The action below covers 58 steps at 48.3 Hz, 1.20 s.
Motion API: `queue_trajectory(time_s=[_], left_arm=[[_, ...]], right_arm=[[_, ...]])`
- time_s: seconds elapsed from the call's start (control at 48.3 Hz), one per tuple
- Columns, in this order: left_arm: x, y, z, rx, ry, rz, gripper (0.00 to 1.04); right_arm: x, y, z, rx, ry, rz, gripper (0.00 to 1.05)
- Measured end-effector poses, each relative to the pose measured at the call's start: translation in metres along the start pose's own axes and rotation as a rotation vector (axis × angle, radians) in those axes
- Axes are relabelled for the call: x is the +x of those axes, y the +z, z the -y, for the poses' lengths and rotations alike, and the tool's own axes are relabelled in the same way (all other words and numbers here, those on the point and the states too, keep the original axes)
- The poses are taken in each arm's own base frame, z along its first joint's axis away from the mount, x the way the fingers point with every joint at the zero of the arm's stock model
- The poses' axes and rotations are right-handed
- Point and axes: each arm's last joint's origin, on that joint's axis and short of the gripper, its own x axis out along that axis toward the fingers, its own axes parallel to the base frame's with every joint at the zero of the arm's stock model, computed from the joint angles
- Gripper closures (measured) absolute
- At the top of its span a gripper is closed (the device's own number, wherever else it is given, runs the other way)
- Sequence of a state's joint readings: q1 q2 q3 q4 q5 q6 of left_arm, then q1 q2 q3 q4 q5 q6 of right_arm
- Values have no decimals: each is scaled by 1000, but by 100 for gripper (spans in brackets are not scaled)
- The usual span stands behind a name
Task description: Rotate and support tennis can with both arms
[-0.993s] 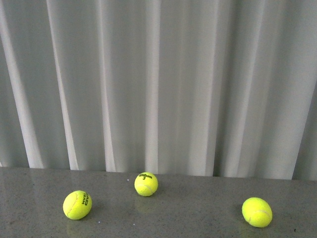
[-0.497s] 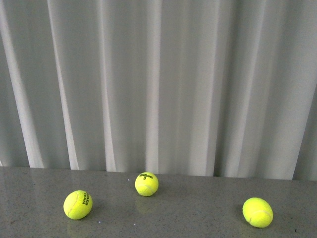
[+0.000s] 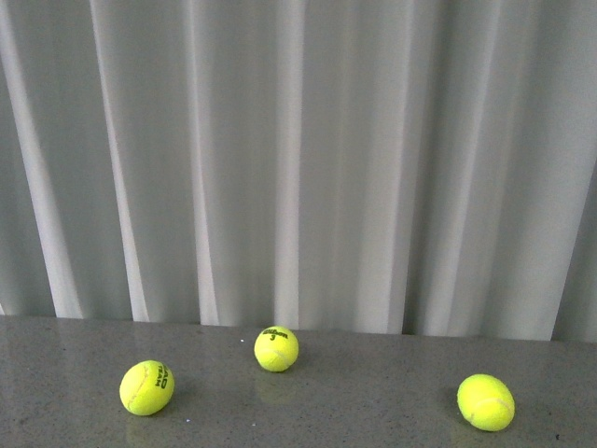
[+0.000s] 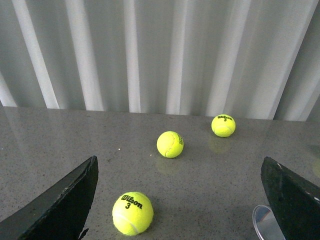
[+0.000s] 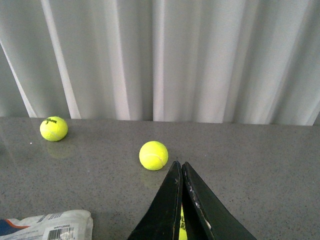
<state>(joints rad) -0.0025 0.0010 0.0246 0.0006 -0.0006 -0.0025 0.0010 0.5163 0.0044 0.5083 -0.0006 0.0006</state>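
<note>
**mik:** what's the room like?

**jo:** pretty bare tbh. A pale white pleated curtain (image 3: 298, 159) fills the whole back. In front of it is a grey speckled glossy table (image 3: 373, 373) that mirrors things a little.

**mik:** and the pincers?

**jo:** The left pincer (image 4: 179, 162) is spread really wide. Its flat black fingers (image 4: 60, 200) stand far apart with only table and balls showing between them, so it's gripping nothing. The right pincer (image 5: 180, 165) is pressed together with the tips touching. A thin yellow strip with black letters shows through the slit behind the tips, and I can't tell what that is.

**mik:** where's the can?

**jo:** In the right wrist view, what looks like the clear white-labelled tennis can (image 5: 50, 225) lies on its side on the table. It's cut off by the picture edge and apart from that pincer. A silvery round rim (image 4: 262, 222) peeks out just beside one left finger, can't tell if it's the can's.

**mik:** any writing?

**jo:** There's a barcode on the can's label. At least four fuzzy yellow tennis balls (image 3: 276, 348) lie well apart on the table. Two in the left wrist view read "Wilson 3".
</note>
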Motion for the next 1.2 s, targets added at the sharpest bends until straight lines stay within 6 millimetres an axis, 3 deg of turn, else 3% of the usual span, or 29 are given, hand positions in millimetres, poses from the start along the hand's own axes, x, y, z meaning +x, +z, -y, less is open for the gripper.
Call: queue_trajectory(time_s=[1.2], left_arm=[[0,0,0,0,0,1,7]], right_arm=[[-32,-1,0,0,1,5,101]])
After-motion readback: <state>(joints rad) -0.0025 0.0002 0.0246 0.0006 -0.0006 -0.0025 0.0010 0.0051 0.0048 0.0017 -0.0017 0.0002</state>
